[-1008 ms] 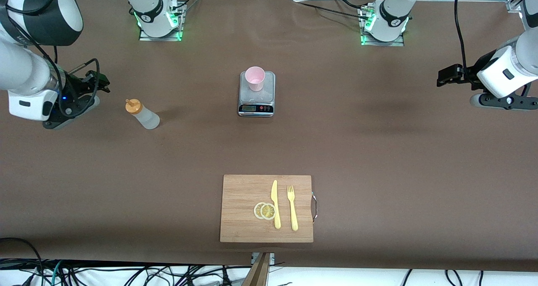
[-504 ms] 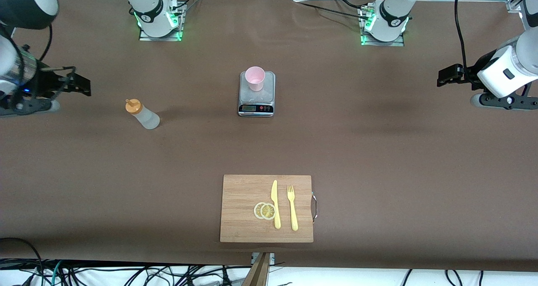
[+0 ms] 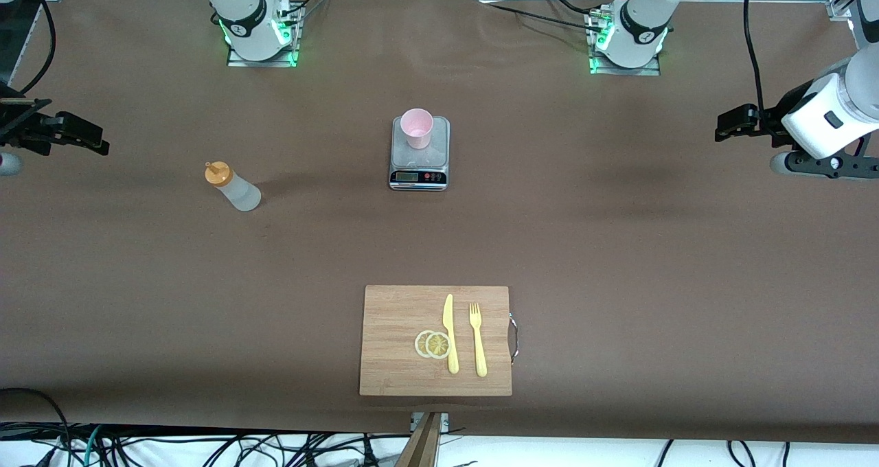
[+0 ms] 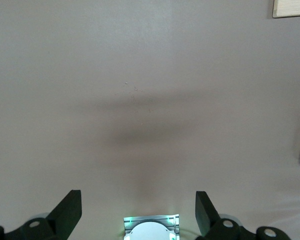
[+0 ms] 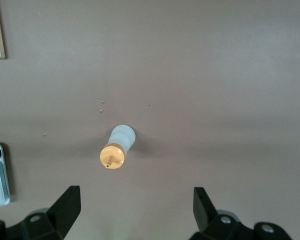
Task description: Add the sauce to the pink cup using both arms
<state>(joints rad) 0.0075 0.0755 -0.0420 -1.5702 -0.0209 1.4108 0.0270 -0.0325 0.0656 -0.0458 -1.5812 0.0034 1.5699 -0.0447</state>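
Sauce bottle (image 3: 233, 187) stands upright on the brown bench (image 3: 618, 247), toward the right arm's end, well apart from the pink cup (image 3: 417, 128). The cup sits on a small kitchen scale (image 3: 419, 158) near the middle of the bench, farther from the front camera than the wooden cutting board (image 3: 391, 357). On that board lie two lemon slices (image 3: 432, 344), a yellow knife (image 3: 450, 333) and a yellow fork (image 3: 477, 338).

Neither hand holds anything. The right hand (image 3: 72, 137) hangs over the right arm's end of the bench, its jaws spread wide, and its wrist view looks straight down on the bottle's orange cap (image 5: 112, 157). The left hand (image 3: 735, 123) waits over the other end, jaws just as wide, with only bare bench under it.

To my eye the bottle is light and soft-walled: a translucent plastic squeeze type that will give under pressure. A hard pinch could push sauce out early or make the body buckle and slip. The safest hold looks like the middle of the body, below the cap's shoulder, firm enough to lift but not to squeeze. The cap is narrow and probably slick, so a poor place to grab. The cup looks light too and could tip or slide on the scale, so the second hand may need to steady it.
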